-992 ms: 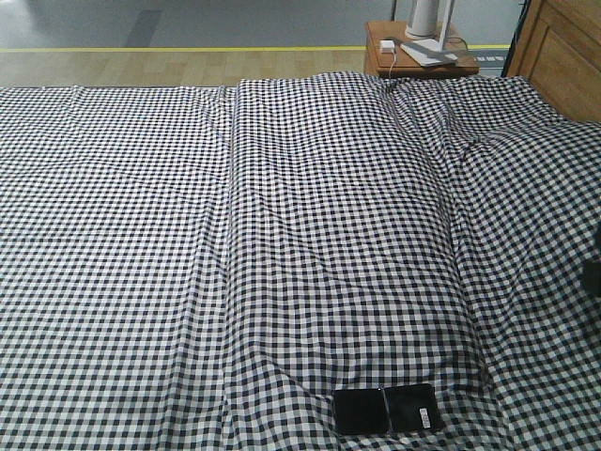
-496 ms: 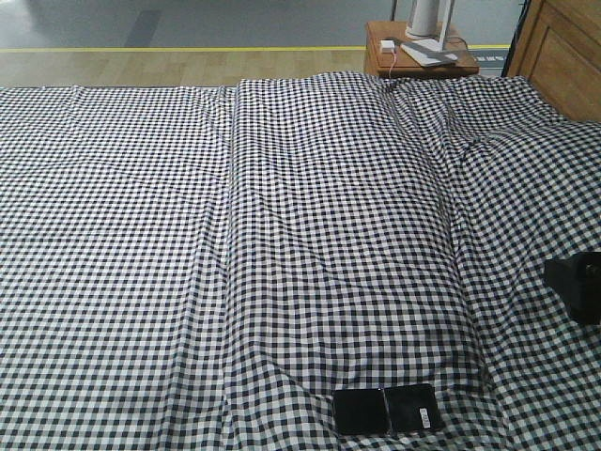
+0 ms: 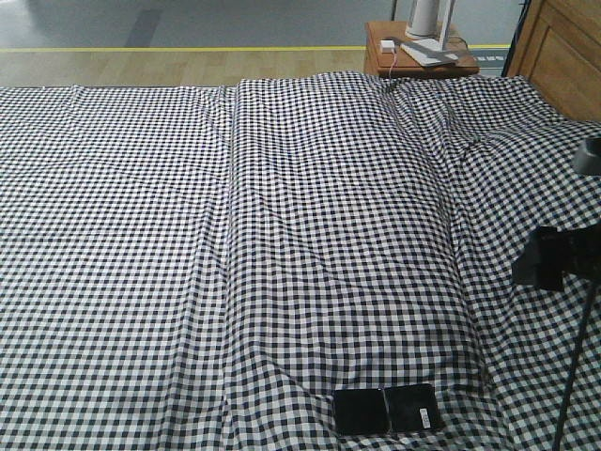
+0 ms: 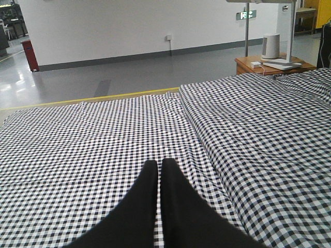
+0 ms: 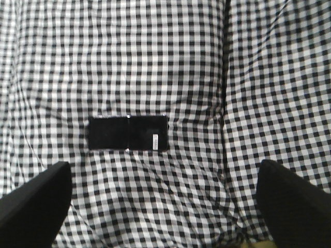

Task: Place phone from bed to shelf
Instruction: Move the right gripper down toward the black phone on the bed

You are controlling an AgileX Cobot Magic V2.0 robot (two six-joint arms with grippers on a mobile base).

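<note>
Right gripper [image 5: 163, 166], jaws wide, above phone [image 5: 128, 133]

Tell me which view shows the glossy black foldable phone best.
Right wrist view: the glossy black foldable phone lies whole and central, sticker visible. Front view shows it small, low; left wrist view misses it.

The bed [image 3: 141, 235] is covered by a black-and-white checked sheet, creased in long folds. The phone [image 3: 388, 410] lies flat and unfolded on the sheet, low in the front view and right of centre, its white sticker on the right half.
</note>
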